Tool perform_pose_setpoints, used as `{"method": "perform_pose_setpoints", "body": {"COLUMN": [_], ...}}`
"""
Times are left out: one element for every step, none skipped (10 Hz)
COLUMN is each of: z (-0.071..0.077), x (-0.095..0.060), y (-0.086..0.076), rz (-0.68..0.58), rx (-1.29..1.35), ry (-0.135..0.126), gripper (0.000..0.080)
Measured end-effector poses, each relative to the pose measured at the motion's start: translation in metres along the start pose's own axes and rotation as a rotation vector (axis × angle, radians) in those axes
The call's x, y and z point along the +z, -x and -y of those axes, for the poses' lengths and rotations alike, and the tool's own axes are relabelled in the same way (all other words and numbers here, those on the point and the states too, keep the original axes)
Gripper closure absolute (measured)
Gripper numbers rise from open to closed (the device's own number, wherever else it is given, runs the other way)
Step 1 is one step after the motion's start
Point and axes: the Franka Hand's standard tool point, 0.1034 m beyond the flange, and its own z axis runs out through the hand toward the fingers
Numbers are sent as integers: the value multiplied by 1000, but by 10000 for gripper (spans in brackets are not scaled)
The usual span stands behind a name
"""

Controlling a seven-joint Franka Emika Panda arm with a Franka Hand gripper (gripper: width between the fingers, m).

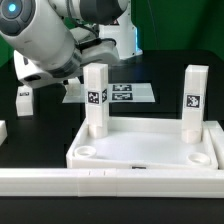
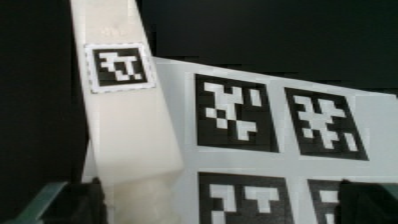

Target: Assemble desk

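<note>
Exterior view shows the desk top (image 1: 150,148) lying on the black worktop (image 1: 40,125), just beyond the long white rail (image 1: 110,182); two tagged legs stand upright at its far corners, the left leg (image 1: 97,100) and the right leg (image 1: 195,100) as that view sees them; a loose leg (image 1: 25,97) lies apart on the worktop, and the marker board (image 1: 115,93) lies farther back. Wrist view shows the pincer (image 2: 214,200) spread wide and holding nothing; its dark fingertips (image 2: 63,200) sit either side of another loose leg.

Black tabletop (image 1: 40,125), dark backdrop (image 1: 175,30), white marker board (image 1: 142,93) lying flat
</note>
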Motion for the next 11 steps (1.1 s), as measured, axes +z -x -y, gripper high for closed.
{"method": "perform_pose_setpoints", "body": {"z": [0,0,0,-3,-4,-4,-5,-10,-10,-9,-9], "x": [0,0,0,-1,-4,-5,-2,-1,-1,-1,-1], "y": [0,0,0,1,2,1,5,6,5,5,5], "rz": [1,1,1,9,2,-27,-34,-30,-29,-28,-28], "rx": [0,0,-2,-56,-92,-135,-187,-194,-193,-195,-194], "ry": [0,0,0,51,131,209,218,208,210,211,210], "gripper": [150,150,150,150,150,150,150,150,150,150,150]}}
